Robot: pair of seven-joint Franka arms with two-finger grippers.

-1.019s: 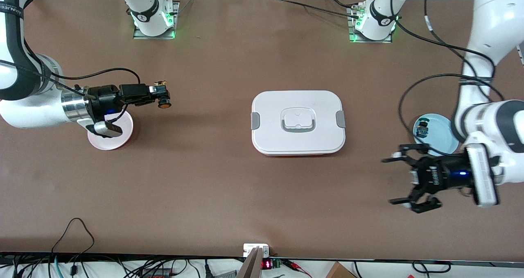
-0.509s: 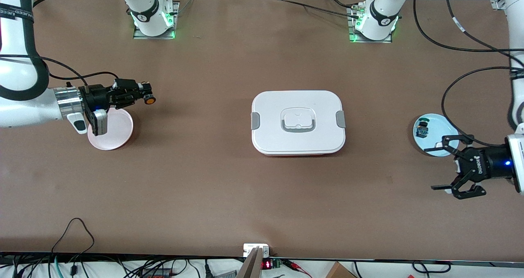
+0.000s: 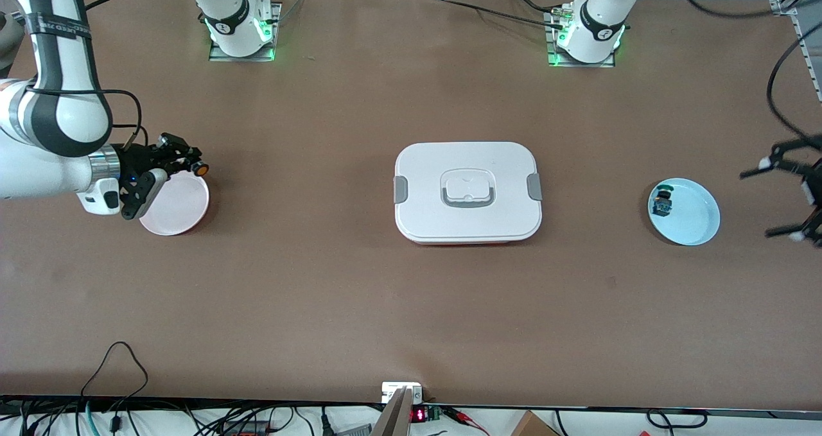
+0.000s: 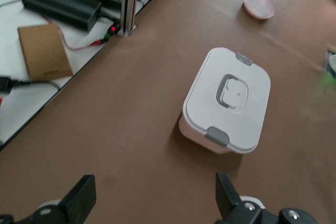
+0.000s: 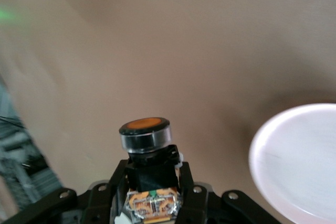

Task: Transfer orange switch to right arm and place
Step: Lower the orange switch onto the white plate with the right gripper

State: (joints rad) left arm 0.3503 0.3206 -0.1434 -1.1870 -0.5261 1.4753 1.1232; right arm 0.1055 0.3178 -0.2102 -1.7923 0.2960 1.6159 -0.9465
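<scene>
The orange switch [image 3: 200, 166] is pinched in my right gripper [image 3: 187, 161], which is shut on its body. It hangs over the rim of the pink plate [image 3: 176, 208] at the right arm's end of the table. In the right wrist view the switch [image 5: 145, 132] sticks out from between the fingers with its orange button face up, and the pink plate [image 5: 299, 161] lies beside it. My left gripper [image 3: 780, 198] is open and holds nothing, up in the air at the left arm's end of the table, past the blue plate [image 3: 697, 224]. Its fingers [image 4: 84, 195] show only bare table between them.
A white lidded box [image 3: 467, 191] sits in the middle of the table. A small blue-bodied switch [image 3: 663, 201] lies in the blue plate. Cables and black boxes [image 4: 63, 3] lie off the table's edge nearest the front camera.
My right gripper pulled back toward its own end with the switch and now hangs at the pink plate's rim. My left gripper, still open, drew away past the blue plate.
</scene>
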